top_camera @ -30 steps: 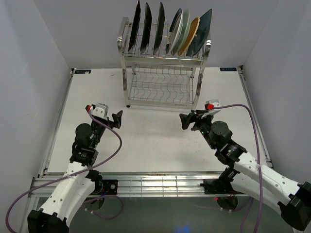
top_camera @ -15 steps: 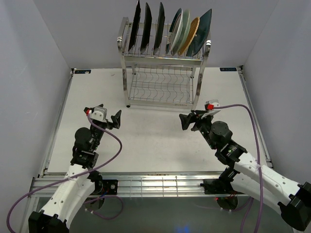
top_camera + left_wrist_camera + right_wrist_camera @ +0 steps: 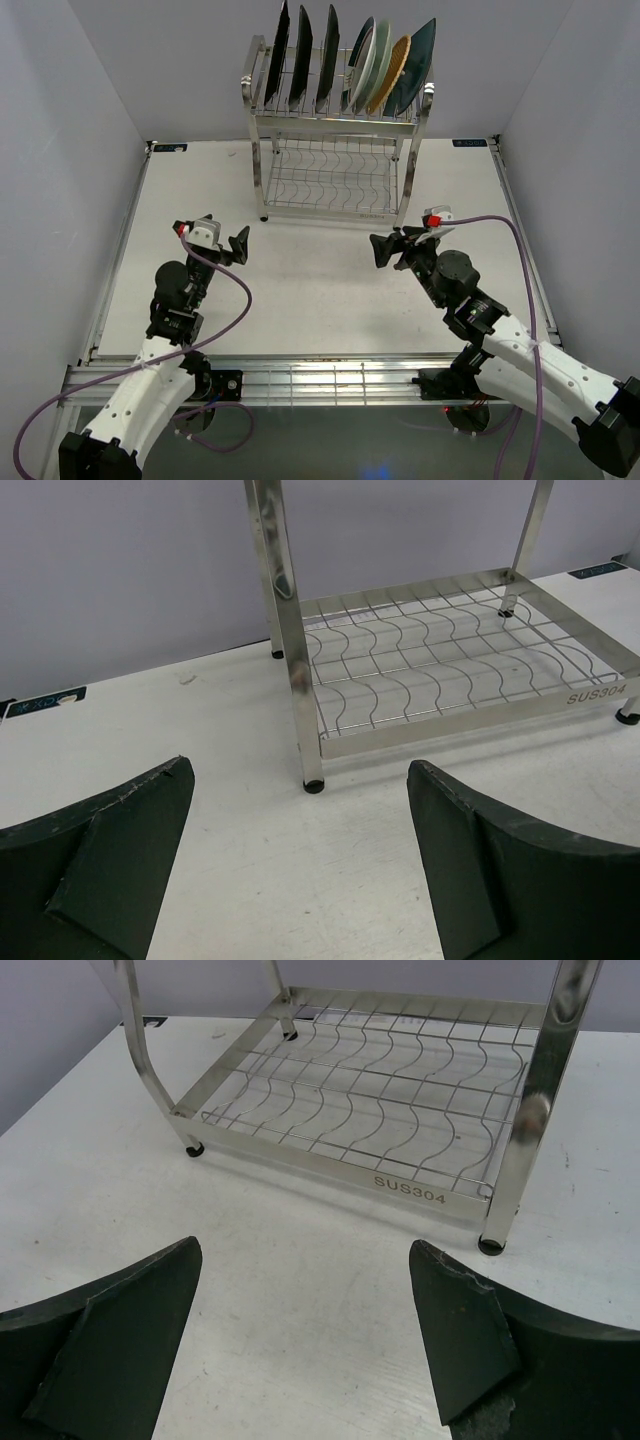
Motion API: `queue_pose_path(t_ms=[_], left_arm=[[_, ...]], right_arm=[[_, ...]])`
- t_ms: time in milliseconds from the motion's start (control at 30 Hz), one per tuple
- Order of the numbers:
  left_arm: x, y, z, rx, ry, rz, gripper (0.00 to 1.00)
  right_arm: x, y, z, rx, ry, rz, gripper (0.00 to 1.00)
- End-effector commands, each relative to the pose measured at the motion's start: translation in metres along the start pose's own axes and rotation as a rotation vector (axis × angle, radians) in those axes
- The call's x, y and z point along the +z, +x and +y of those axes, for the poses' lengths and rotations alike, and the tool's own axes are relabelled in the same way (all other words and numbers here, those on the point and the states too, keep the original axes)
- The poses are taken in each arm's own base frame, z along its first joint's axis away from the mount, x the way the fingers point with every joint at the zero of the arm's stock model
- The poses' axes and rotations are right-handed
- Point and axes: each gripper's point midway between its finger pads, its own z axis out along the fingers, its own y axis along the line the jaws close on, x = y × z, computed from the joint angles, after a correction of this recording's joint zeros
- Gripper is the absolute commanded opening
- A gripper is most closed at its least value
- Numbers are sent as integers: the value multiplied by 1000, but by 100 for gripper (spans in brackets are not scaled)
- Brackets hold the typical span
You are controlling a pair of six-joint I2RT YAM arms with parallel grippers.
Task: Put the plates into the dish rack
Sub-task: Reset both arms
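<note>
Table (image 3: 310, 290) carries no plates (image 3: 415, 65); all stand in the rack (image 3: 335, 118), so the task seems done; left fingers (image 3: 110, 860) and right fingers (image 3: 100, 1340) wide, empty.

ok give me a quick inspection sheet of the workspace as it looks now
surface: white table, no plate lying on it
job's things: plates all stand on edge in the upper tier of the dish rack; the lower tier holds nothing
clutter: nothing seen
grippers: left tool and right tool both open, holding nothing, short of the rack
cables: one purple cable loops beside the left arm, another arcs over the right arm; neither touches the rack
surroundings: plain pale walls on three sides, metal rail at the near edge
</note>
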Motion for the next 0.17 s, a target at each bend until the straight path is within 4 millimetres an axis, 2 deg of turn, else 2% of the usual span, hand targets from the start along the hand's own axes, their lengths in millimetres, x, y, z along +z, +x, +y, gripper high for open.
queue_pose_path(t_ms=[0,133], left_arm=[[1,-8,5,-5,-22,-26,98],[1,-8,6,-8,-28,-24,98]], right_arm=[[1,-13,-1,-2,10,-42,90],[-1,-15,-1,0,3,-57,90]])
